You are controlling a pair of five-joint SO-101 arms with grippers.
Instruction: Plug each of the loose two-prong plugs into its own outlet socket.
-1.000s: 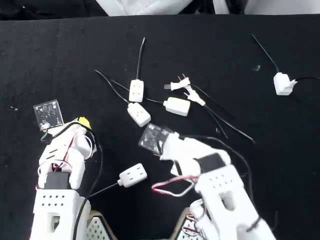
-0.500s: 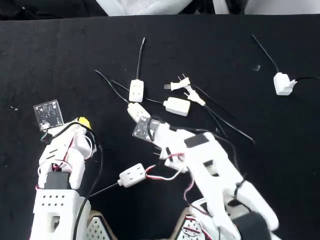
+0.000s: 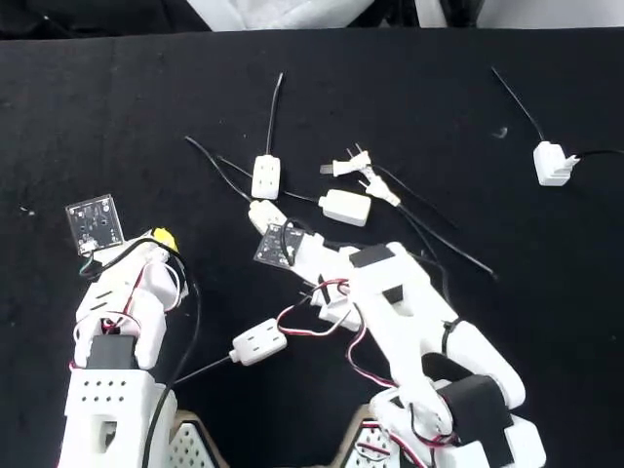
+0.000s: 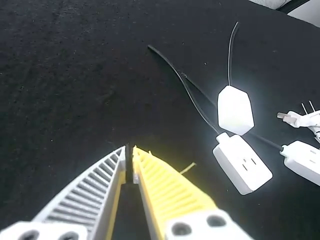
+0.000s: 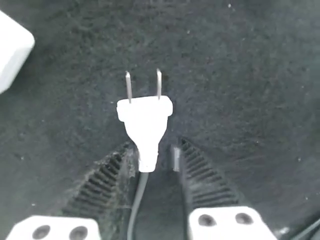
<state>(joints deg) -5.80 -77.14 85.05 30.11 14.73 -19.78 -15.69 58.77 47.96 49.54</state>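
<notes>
Step in hand: closing on plug to pick it up. Right gripper [image 5: 154, 152], mid-frame in high view, about to grasp two-prong plug [image 5: 145, 117] by the neck, prongs forward, just beside outlet socket [image 3: 260, 213]. Left gripper [image 4: 131, 156], lower left, clenched on nothing. Next, probably: close on plug, lift it off the table.

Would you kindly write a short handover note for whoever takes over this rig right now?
Left claw: shut, empty, away from the plugs.
Right claw: partly open around a plug on the table, not yet holding it, prongs forward, close to the nearest socket.
Two loose: first plug and second plug, in the middle by the upper socket and side socket; front socket lies between the arms.
Done: far socket seems to have a plug in it.
Left: grasp and seat the plug between the right fingers, then both loose ones.
</notes>
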